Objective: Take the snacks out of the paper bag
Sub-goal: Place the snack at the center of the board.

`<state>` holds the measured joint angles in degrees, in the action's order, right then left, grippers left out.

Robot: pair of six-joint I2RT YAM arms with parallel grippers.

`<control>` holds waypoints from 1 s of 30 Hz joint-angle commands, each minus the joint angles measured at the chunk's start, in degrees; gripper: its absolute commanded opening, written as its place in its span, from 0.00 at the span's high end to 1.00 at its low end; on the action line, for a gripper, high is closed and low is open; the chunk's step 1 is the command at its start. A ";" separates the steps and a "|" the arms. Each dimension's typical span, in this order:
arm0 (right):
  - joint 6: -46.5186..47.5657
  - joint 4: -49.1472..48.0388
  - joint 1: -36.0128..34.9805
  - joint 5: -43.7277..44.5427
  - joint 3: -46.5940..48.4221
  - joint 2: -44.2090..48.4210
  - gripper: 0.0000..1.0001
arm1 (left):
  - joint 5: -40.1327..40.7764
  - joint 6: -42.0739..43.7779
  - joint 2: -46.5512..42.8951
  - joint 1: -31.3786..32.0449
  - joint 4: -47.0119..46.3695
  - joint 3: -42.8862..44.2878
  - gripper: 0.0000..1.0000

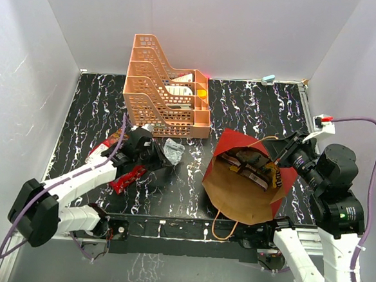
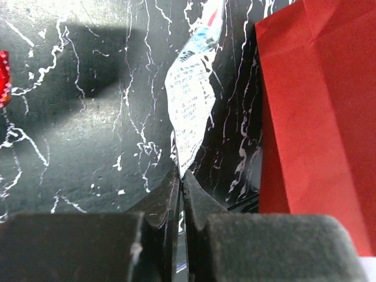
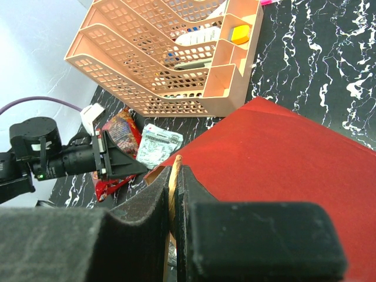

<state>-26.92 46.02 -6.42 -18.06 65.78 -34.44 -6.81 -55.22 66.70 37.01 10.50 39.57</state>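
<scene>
One silver wrapper [image 2: 191,100]: crinkled, clamped in left gripper [image 2: 181,173].
Paper bag [image 3: 282,153]: creased kraft rim pinched by right gripper [image 3: 174,173].

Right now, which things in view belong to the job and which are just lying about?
Job: paper bag, held by right tool; packets inside it; silver packet in left tool; red packets already out.
Lying about: orange tray rack and its contents; small blue item at the far edge.
</scene>
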 commanded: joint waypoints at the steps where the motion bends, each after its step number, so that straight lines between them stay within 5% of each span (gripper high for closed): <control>1: -0.33 -4.89 -0.09 0.40 -0.12 0.88 0.93 | -4.03 -7.49 2.63 -1.50 -8.45 -0.82 1.00; 15: -0.36 -5.29 -0.09 0.64 -0.08 0.77 0.93 | 1.01 -7.15 12.03 -4.48 -13.22 -5.16 1.00; 19: -0.29 -5.59 -0.09 0.39 -0.30 0.95 0.93 | -0.16 -7.32 8.77 -4.95 -14.35 -8.70 0.70; 24: 0.25 -4.89 -0.04 0.79 0.41 1.06 0.93 | -1.31 -5.12 -3.18 -4.94 -12.91 -12.57 0.50; 30: 0.68 -4.27 -0.09 1.21 0.47 1.46 0.93 | -1.95 5.60 -15.00 -4.54 -1.54 -7.21 0.27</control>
<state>-26.92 45.23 -6.42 -17.69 65.71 -34.09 -7.38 -57.25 55.96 32.38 2.15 28.01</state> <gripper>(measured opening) 0.080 0.693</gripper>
